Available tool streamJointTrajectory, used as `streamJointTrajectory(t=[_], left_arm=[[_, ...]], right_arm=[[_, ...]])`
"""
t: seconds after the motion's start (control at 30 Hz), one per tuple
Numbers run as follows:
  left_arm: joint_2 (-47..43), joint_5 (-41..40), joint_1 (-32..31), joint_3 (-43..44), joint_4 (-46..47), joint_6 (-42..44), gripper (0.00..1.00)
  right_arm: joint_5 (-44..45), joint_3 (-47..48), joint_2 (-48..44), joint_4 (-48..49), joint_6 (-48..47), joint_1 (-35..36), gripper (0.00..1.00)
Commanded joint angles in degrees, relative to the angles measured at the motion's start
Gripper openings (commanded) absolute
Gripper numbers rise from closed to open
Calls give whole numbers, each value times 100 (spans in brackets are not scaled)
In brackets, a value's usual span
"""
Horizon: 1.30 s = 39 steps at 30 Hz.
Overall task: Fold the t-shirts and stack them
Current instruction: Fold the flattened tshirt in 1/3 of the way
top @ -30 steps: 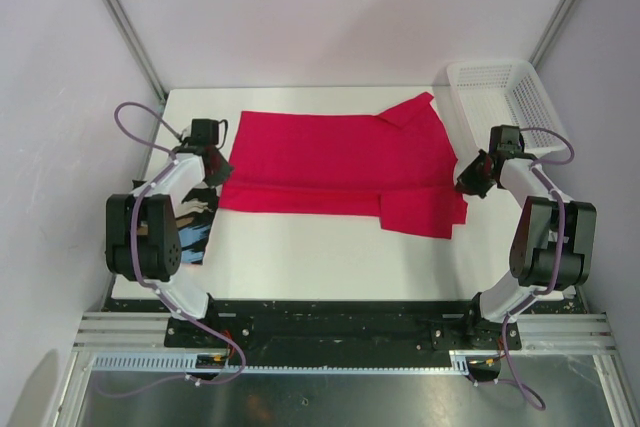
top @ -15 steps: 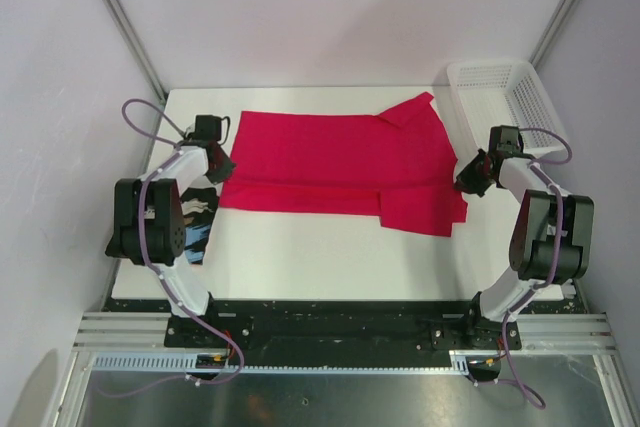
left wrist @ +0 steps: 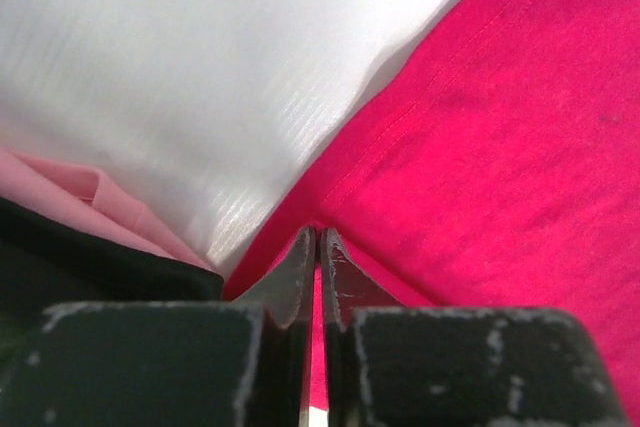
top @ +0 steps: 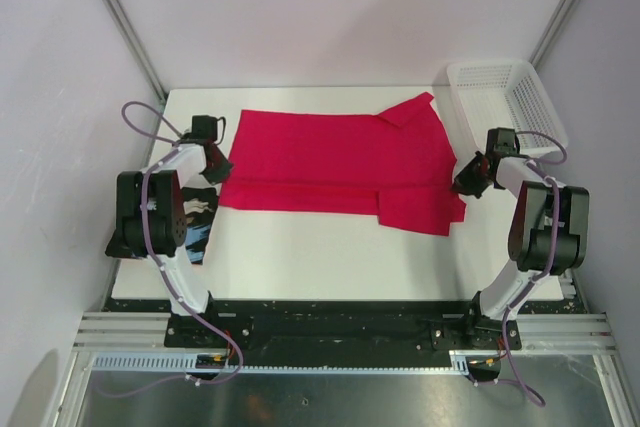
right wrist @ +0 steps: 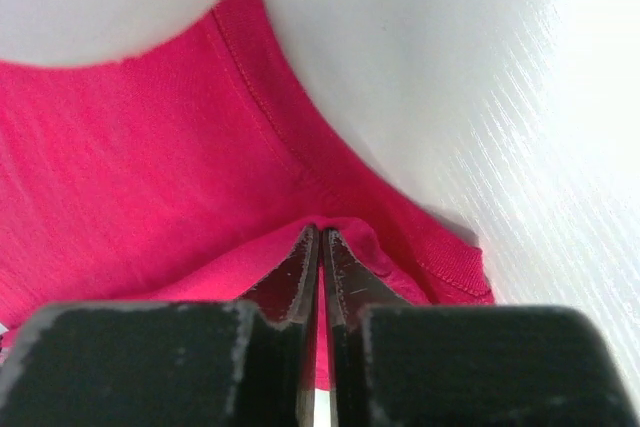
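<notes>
Crimson t-shirt (top: 330,162) spread on counter (top: 300,247), opposite edges pinched by closed left gripper (top: 221,174) and right gripper (top: 463,185); black t-shirt (top: 198,230) mostly hidden beneath left arm (top: 150,212)

I have the crimson-pink t-shirt (top: 340,152) spread flat across the middle of the frame, its lower edge doubled over. The black printed t-shirt (top: 195,225) lies folded at mid-left.
</notes>
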Motion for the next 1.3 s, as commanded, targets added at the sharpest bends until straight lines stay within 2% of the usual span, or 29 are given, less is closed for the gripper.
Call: streamJointTrajectory(t=[0.0,0.1,0.13,0.17,0.23,0.3,0.4,0.57,0.8,1.07,1.27], left_arm=[[-6,116,139,222,236,214,18],[-209,373,168,177,383,311,56],[-324,452,171,138,438,326,65],[-435,508,173,88,474,333,71],[-700,540,173,-66,513,305,76],[-964,590,166,-329,542,202,76],[-1248,782,143,-680,634,21,69],[-1396,986,76,-1078,766,-209,63],[-1272,291,328,-1324,773,-385,61],[-1285,145,785,-1460,721,-341,60],[-1249,738,737,-1284,733,-132,58]], right_arm=[[8,275,45,152,-66,-34,14],[50,299,-146,59,-160,-3,38],[91,307,-242,7,-190,18,45],[137,310,-369,-58,-218,50,50],[260,313,-607,-245,-253,122,54],[423,303,-825,-481,-290,242,55],[617,205,-1133,-775,-329,439,51],[542,-370,-1785,-782,-208,553,46],[430,-1069,-2240,-691,-182,600,45],[432,-1347,-2467,-698,-246,542,45],[401,-1413,-2482,-691,-275,501,45]])
